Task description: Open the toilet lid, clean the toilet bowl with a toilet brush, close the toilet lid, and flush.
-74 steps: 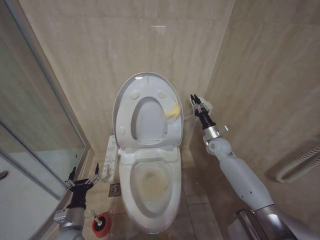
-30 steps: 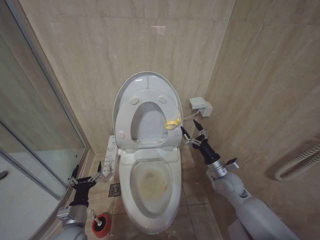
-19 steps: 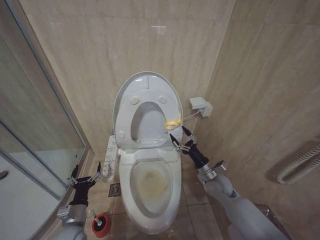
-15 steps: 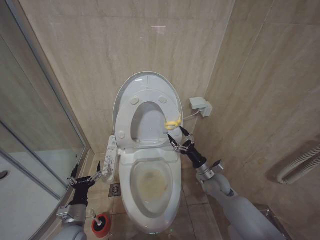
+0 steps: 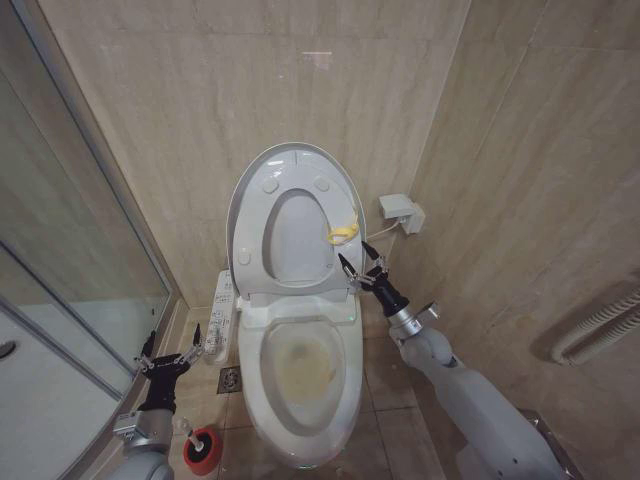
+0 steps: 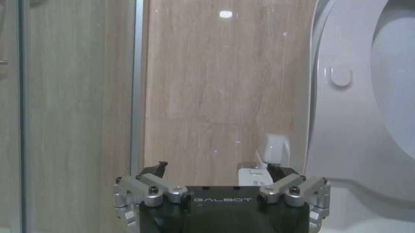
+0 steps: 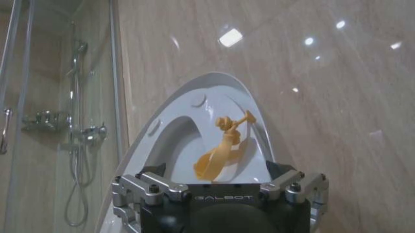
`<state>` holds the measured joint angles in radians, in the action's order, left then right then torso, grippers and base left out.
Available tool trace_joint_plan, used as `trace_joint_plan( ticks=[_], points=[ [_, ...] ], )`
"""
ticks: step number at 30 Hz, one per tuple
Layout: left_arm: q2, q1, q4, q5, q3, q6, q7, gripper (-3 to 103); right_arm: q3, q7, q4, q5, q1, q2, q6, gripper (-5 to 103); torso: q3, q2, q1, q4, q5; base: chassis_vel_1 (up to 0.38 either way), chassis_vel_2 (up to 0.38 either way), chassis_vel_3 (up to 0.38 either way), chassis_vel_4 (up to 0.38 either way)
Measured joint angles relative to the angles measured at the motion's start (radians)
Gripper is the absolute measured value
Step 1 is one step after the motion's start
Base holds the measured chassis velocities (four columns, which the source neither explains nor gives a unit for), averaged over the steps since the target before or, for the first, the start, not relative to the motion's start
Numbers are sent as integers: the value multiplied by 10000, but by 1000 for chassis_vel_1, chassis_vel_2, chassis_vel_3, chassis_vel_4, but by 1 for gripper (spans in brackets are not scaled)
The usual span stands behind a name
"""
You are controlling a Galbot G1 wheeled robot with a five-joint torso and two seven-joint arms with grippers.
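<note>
Down by the floor on the robot's left, the toilet brush (image 5: 188, 432) is standing in its red holder cup (image 5: 203, 450), the thin pale handle poking up and slightly leaning. The left gripper (image 5: 170, 358) is hovering just above it and a little toward the wall, its jaws spread wide and holding nothing. That arm is plainly the nearer one to the brush; I judge the coming reach turns on this, since the handle lies below and just toward the robot from those open jaws, its long axis running close to upright, so the jaws would need to come down and close across it.

Beside that gripper, the white button panel (image 5: 220, 318) is running along the side of the toilet bowl (image 5: 300, 385), which is sitting open with a brownish-yellow stain showing inside.

Farther back, the right gripper (image 5: 360, 272) is reaching in at the hinge end of the bowl, its jaws parted and gripping nothing, just below the yellow loop (image 5: 343, 233). In the right wrist view that loop (image 7: 224, 153) is hanging just beyond the gripper.

Farthest off, the toilet lid (image 5: 292, 222) is standing raised against the tiled wall (image 5: 250, 90), with the seat ring up against it, so the lid-opening step looks done and the brushing not yet begun.
</note>
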<state>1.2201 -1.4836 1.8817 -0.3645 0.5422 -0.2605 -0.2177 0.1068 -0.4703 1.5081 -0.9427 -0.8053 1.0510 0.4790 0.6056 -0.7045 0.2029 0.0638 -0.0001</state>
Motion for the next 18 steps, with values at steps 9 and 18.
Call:
trace_joint_plan(
  ticks=[9, 18],
  points=[
    [7, -97, 52, 16, 45, 0, -1, 100, 208, 26, 840, -62, -795, -186, 55, 100, -1, 0, 0, 6, 2, 0, 0, 0, 0],
    [6, -167, 245, 45, 16, 16, -4, 100, 901, 52, 2667, -57, -2346, -698, 315, 100, -2, 0, 0, 1, 2, 0, 0, 0, 0]
  ],
)
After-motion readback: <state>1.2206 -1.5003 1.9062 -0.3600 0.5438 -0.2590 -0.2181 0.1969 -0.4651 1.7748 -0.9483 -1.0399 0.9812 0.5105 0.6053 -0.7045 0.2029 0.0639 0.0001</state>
